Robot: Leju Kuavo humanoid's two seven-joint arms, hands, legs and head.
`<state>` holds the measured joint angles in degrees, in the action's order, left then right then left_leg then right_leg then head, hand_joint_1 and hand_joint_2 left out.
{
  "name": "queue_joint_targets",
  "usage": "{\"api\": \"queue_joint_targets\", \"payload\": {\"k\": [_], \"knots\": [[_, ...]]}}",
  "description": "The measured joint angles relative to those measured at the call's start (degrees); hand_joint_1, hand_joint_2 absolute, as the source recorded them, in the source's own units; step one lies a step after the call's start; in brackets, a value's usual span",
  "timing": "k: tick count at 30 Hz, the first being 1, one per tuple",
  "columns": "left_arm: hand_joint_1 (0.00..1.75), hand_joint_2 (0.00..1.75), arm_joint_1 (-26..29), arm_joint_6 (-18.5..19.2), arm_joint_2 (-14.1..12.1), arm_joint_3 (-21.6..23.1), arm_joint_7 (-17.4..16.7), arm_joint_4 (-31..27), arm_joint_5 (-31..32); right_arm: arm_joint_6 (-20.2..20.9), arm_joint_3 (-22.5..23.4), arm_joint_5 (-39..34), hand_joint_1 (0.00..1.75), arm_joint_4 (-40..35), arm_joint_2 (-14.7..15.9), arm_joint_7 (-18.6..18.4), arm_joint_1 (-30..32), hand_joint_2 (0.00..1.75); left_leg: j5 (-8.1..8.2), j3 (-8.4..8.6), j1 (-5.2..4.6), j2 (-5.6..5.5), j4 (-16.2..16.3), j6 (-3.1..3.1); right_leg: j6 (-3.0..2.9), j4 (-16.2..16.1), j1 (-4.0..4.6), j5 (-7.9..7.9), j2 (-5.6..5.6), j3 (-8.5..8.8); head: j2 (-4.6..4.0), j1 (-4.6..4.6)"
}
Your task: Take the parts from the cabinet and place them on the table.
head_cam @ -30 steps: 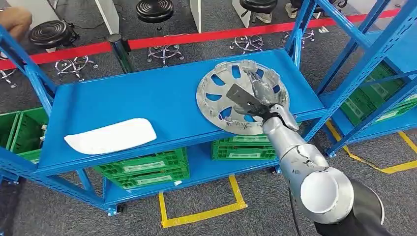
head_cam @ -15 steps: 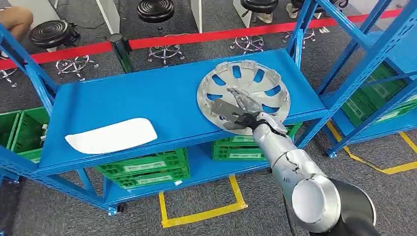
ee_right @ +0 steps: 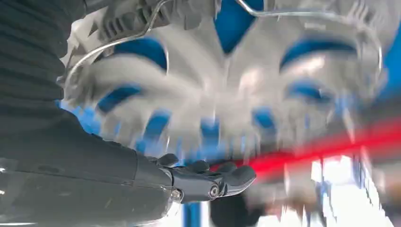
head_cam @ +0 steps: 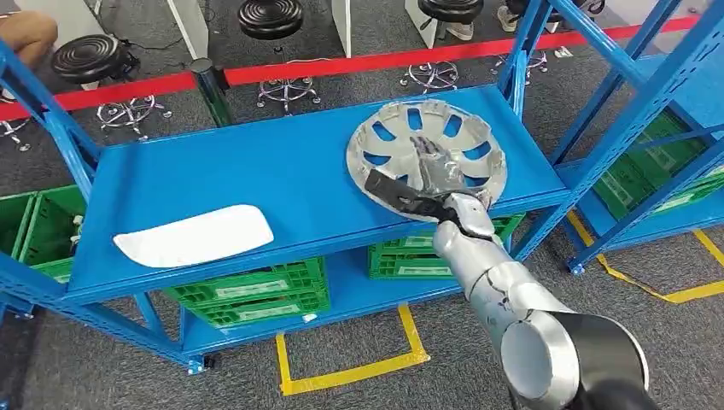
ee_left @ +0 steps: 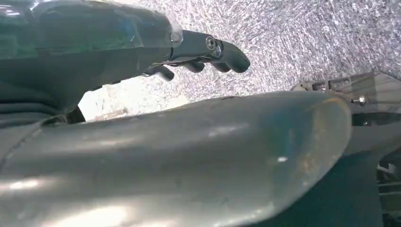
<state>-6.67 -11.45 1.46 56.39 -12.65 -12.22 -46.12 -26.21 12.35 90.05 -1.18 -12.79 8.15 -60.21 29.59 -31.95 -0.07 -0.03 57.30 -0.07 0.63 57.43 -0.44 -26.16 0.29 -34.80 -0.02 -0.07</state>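
**Reaching for the hubcap at its near rim**

The hubcap (head_cam: 427, 162) lies flat on the blue shelf (head_cam: 256, 171), at 2 o'clock in the head view, well apart from the white panel (head_cam: 195, 235) at 8 o'clock. Your right hand (head_cam: 424, 190) is moving fast over the hubcap's near part, fingers spread over the spokes; it has no firm hold yet. Get the thumb under the rim and the fingers through a spoke opening before you lift, and lift level to clear the upright at 1 o'clock. Your left hand (ee_left: 198, 54) hangs over the floor, fingers curled in, holding nothing.
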Motion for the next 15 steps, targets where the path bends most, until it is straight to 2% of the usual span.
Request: {"api": "queue_joint_targets", "payload": {"k": [2, 3, 4, 5, 6, 8, 9, 10, 11, 12, 13, 14, 15], "knots": [[0.00, 0.00, -0.08, -0.26, 0.00, 0.04, -0.81, 0.00, 0.11, -8.08, -1.67, -1.30, 0.00, -0.04, 0.04, -2.42, 0.56, 1.75, 0.13, 0.26, -0.01, -0.43, 0.03, -0.18, 0.06, -0.15, 0.05, -0.12, 0.08, -0.08, 0.00, -0.02], [0.00, 0.00, -0.11, -0.42, -0.02, 0.07, -1.22, 0.00, 0.24, -9.25, -3.25, -5.53, 0.00, -1.14, 1.38, -6.86, 3.53, 1.75, 0.17, 0.75, 0.02, -0.73, 0.00, -0.17, 0.16, -0.41, 0.15, -0.20, 0.08, 0.18, 0.00, -0.30], [0.00, 0.00, -0.17, -0.44, -0.02, 0.09, -1.40, 0.00, 0.33, -7.70, -5.48, -10.68, 0.00, -3.14, 3.07, -12.06, 7.16, 1.75, 0.27, 1.29, 0.10, -1.53, -0.17, -0.15, 0.53, -0.68, 0.26, -0.54, -0.17, 1.04, 0.00, -0.68], [0.00, 0.00, -0.09, -0.44, -0.04, 0.17, -1.66, 0.00, 0.57, -2.22, -9.30, -19.45, 0.00, -7.21, 6.99, -22.68, 11.10, 1.75, 0.28, 1.82, 0.19, -2.08, -0.18, -0.08, 0.73, -0.93, 0.32, -0.76, -0.98, 1.96, 0.00, -0.76], [0.00, 0.00, 0.14, -0.44, -0.13, 0.28, -1.84, 0.00, 0.68, 3.30, -13.22, -25.36, 0.00, -12.10, 11.65, -30.87, 15.20, 1.75, 0.32, 2.12, 0.20, -2.61, -0.19, 0.00, 0.64, -0.98, 0.32, -0.94, -1.54, 2.62, 0.00, -0.50], [0.00, 0.00, 0.48, -0.74, -0.52, 0.61, -2.60, 0.02, 0.87, 23.19, -21.87, -26.32, 0.00, -26.14, 21.16, -46.68, 16.84, 1.75, 0.57, 2.61, 0.10, -2.64, -0.31, 0.45, 0.91, -0.98, 0.04, -1.20, -1.99, 3.75, 0.00, -0.66], [0.00, 0.00, 0.82, -0.85, -0.85, 0.61, -2.60, 0.09, 0.90, 31.78, -24.09, -25.15, 0.00, -34.47, 24.34, -50.65, 19.03, 1.75, 0.64, 2.63, 0.14, -2.34, -0.37, 0.56, 0.81, -1.04, 0.07, -1.33, -2.03, 3.94, 0.00, -0.13], [0.00, 0.00, 1.35, -0.99, -1.25, 0.63, -2.58, 0.15, 0.90, 37.25, -25.34, -24.24, 0.00, -44.15, 26.59, -50.29, 21.82, 1.75, 0.81, 2.46, 0.15, -1.73, -0.47, 0.50, 0.69, -1.09, 0.06, -1.13, -1.78, 3.93, 0.00, 0.94], [0.00, 0.00, 1.43, -1.01, -1.53, 0.66, -2.60, 0.24, 0.90, 40.01, -27.03, -24.04, 0.00, -54.38, 27.06, -49.35, 24.44, 1.75, 1.08, 2.62, 0.13, -0.78, -0.45, 0.43, 0.72, -1.13, 0.06, -0.93, -0.91, 3.65, 0.00, 1.55], [0.00, 0.00, 1.28, -1.03, -1.86, 0.66, -2.58, 0.28, 0.90, 39.16, -29.26, -24.35, 0.00, -63.71, 27.50, -48.67, 26.87, 1.75, 1.20, 2.63, 0.10, 0.18, -0.46, 0.53, 0.74, -1.11, 0.04, -0.88, 0.13, 3.32, 0.00, 1.44], [0.00, 0.00, 0.90, -1.03, -2.03, 0.66, -2.58, 0.31, 0.92, 36.25, -31.42, -25.29, 0.00, -71.50, 28.31, -48.24, 28.85, 1.75, 1.22, 2.61, 0.04, 0.61, -0.47, 0.53, 0.83, -1.10, -0.01, -0.78, 0.49, 3.12, 0.00, 1.35], [0.00, 0.00, 0.30, -1.03, -2.12, 0.66, -2.58, 0.31, 1.05, 33.39, -33.58, -26.78, 0.00, -78.12, 29.09, -47.45, 30.28, 1.75, 1.21, 2.63, 0.03, 0.69, -0.46, 0.56, 0.84, -1.11, 0.00, -0.78, 0.50, 3.08, 0.00, 1.20], [0.00, 0.00, 0.08, -1.05, -2.19, 0.66, -2.60, 0.28, 1.07, 32.26, -34.87, -27.83, 0.00, -82.70, 30.01, -47.34, 31.05, 1.75, 1.16, 2.74, 0.04, 0.51, -0.46, 0.62, 0.90, -1.12, 0.02, -0.83, 0.37, 3.11, 0.00, 1.20]]}}
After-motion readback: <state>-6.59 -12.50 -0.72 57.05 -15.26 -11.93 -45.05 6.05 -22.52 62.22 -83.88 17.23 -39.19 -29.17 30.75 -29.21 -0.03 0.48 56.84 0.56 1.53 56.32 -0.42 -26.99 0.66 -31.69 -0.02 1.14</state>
